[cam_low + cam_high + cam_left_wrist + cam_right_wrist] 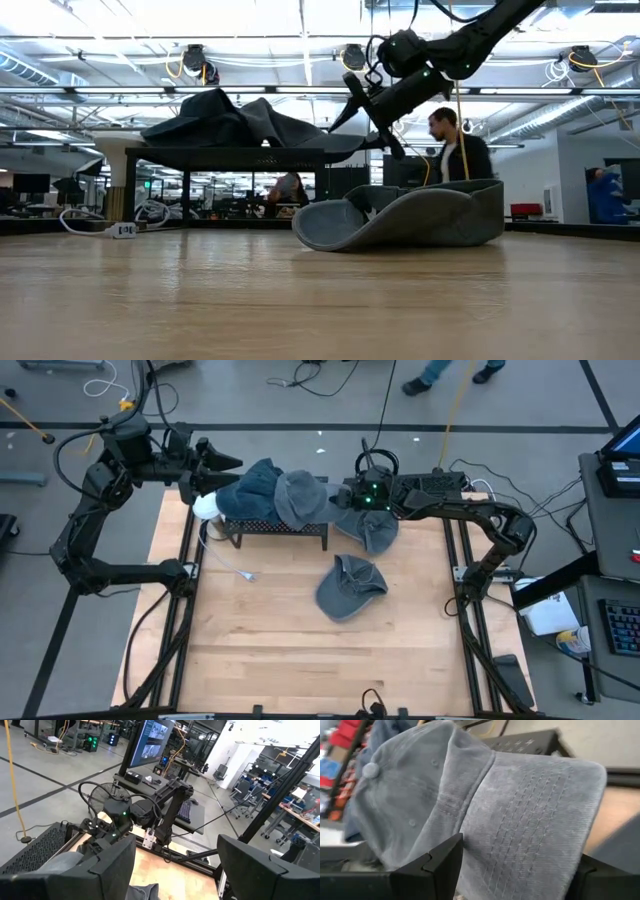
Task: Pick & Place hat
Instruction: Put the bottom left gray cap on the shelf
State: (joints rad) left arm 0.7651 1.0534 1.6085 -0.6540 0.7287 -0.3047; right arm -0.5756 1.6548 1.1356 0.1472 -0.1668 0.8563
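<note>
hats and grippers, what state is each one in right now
hat on the table: lying loose on the wood, upside down, untouched
hat on the rack: draped over the black rack, its brim between the right gripper's fingers
blue hats pile: heaped on the rack
right gripper: around the brim
left gripper: open, empty, above the rack's end

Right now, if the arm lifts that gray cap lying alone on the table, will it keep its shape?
Probably only partly. The cap lies slumped with its crown creased, so the cloth likely sags. Its brim looks stiffer, holding a curve in the low view. It should not roll.
</note>
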